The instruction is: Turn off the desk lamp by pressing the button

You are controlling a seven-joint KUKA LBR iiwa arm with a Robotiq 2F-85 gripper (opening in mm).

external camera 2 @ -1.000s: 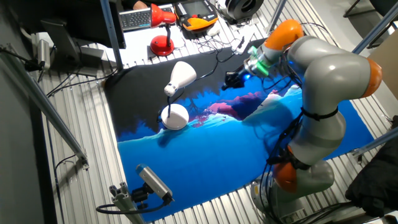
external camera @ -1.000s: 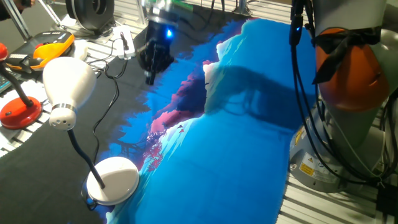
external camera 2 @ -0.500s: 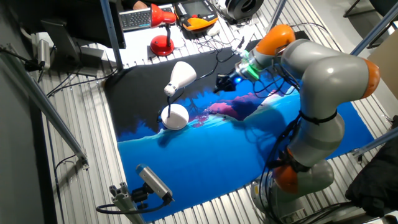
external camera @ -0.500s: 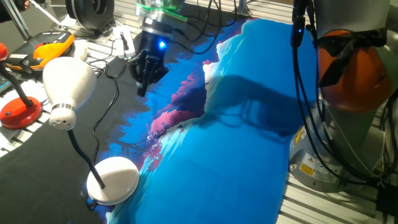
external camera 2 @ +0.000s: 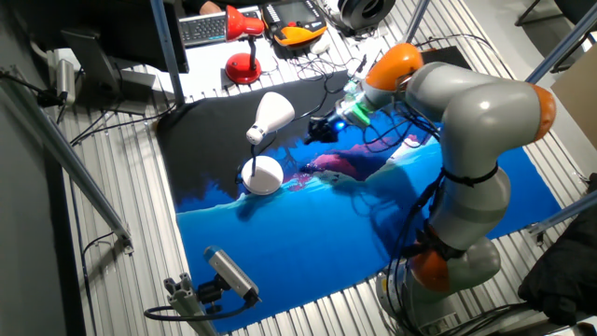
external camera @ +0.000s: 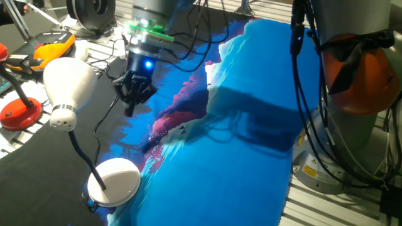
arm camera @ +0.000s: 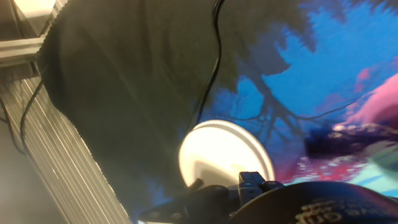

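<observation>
My gripper (external camera: 134,94) hangs above the table, over the dark part of the printed cloth (external camera: 226,157) near where black gives way to blue and pink, with a blue light glowing on my wrist just above it. My fingers are shut; in both fixed views they are a dark cluster with no gap between them, and my hand view shows only blurred dark parts along its lower edge. I hold nothing that I can see. The desk lamp (external camera: 68,88) stands to one side of my gripper, apart from it: its white bell-shaped head leans out over the black area of the cloth, the thin black neck (external camera: 83,157) curves down from it, and the flat round white base (external camera: 116,181) sits at the edge where the cloth turns blue. From the other fixed view the lamp head (external camera 2: 271,113) and its base (external camera 2: 262,175) lie just beside my gripper (external camera 2: 319,129), with a small stretch of cloth between us. In my hand view the round white base (arm camera: 225,158) fills the middle, bright against the dark cloth, with a thin black cable (arm camera: 209,68) running up from it. A red-based lamp (external camera: 17,108) stands farther off, beyond the white head, on the slatted table (external camera 2: 121,243).
</observation>
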